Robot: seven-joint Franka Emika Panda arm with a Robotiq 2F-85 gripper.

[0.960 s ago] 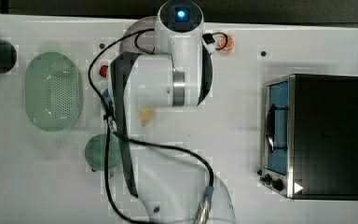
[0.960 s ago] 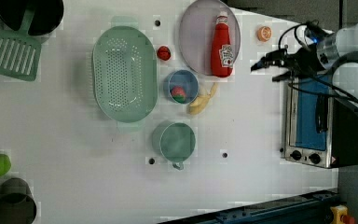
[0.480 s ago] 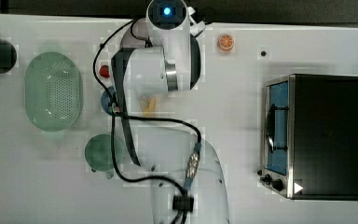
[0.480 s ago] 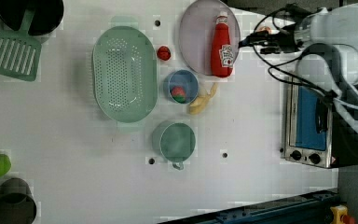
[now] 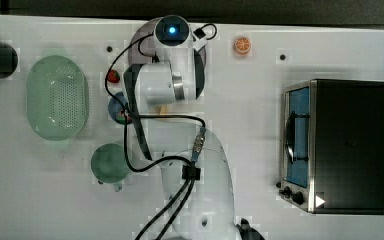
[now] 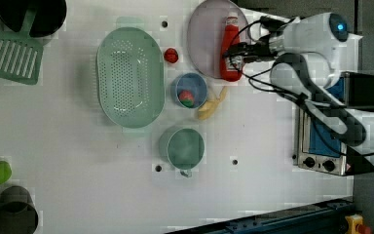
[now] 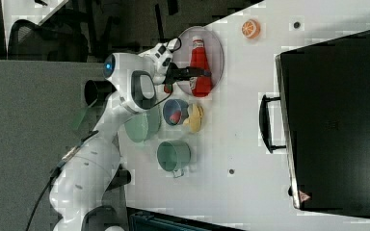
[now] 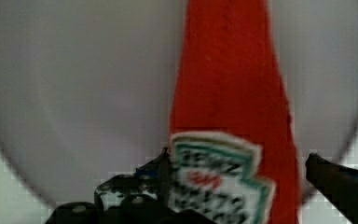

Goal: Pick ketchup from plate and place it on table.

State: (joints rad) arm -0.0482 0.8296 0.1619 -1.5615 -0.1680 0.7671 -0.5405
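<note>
Your red ketchup bottle, white-capped and carrying a white label with dark lettering and a green border, lies flat on the large round lilac-grey plate near the far edge of the white tabletop. In the left view its long axis runs straight up the picture, white cap toward the top and broad base hanging at the plate's lower rim. In the right view the same bottle lies cap-up on the plate, body widening downward.

Your black gripper reaches in from the left view's right and sits at the bottle's lower body. The wrist view shows you what the others hide: the label close up, one dark finger just beside one flank of the bottle and the other finger well clear of the opposite flank, so the fingers stand spread around the bottle, not pinching it, with the plate pale behind.

In the top view the white arm covers the bottle and most of the plate. The left view gives you the neighbours: an oval green perforated colander, a tiny red strawberry, a small blue bowl and a green mug. The top view adds an orange slice and a black toaster oven
</note>
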